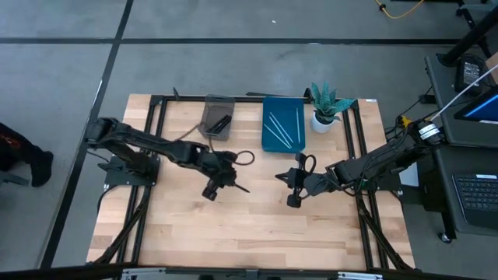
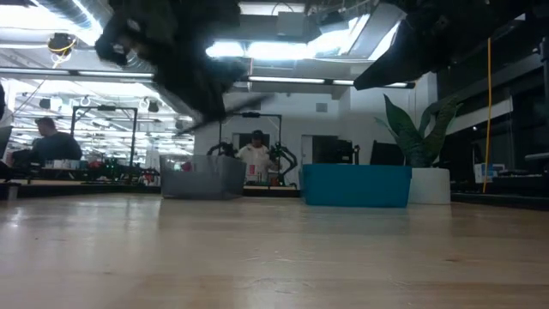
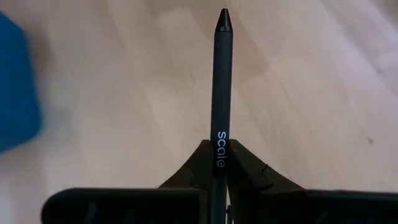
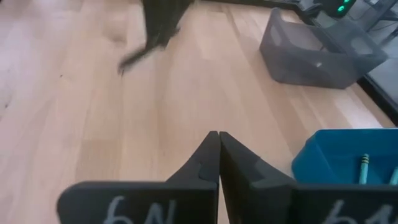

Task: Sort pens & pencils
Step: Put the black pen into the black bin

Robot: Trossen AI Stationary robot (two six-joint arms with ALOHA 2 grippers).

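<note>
A black pen (image 3: 221, 81) with white lettering is lifted above the middle of the wooden table, with my left gripper (image 1: 230, 183) shut on it. In the low view the pen (image 2: 225, 120) shows blurred, well above the table top. My right gripper (image 1: 286, 185) hovers just to its right, shut (image 4: 219, 140) with nothing in it. At the back, the grey bin (image 1: 218, 117) holds black pens (image 1: 221, 123). The blue tray (image 1: 282, 124) holds pale teal pencils (image 1: 278, 128). My left gripper pinches the pen's lettered back part (image 3: 219, 163) between its two fingers. The pen lies along the fingers and sticks out past their tips, its point (image 3: 224, 18) forward. The fingers slant down toward the table's right. The pen is clear of the table.
A potted plant (image 1: 325, 105) stands at the back right beside the blue tray (image 4: 339, 158). The grey bin (image 4: 317, 53) is behind my left gripper. Black frame rails (image 1: 159, 117) run along the table's left and right sides. Bare wood lies toward the near edge.
</note>
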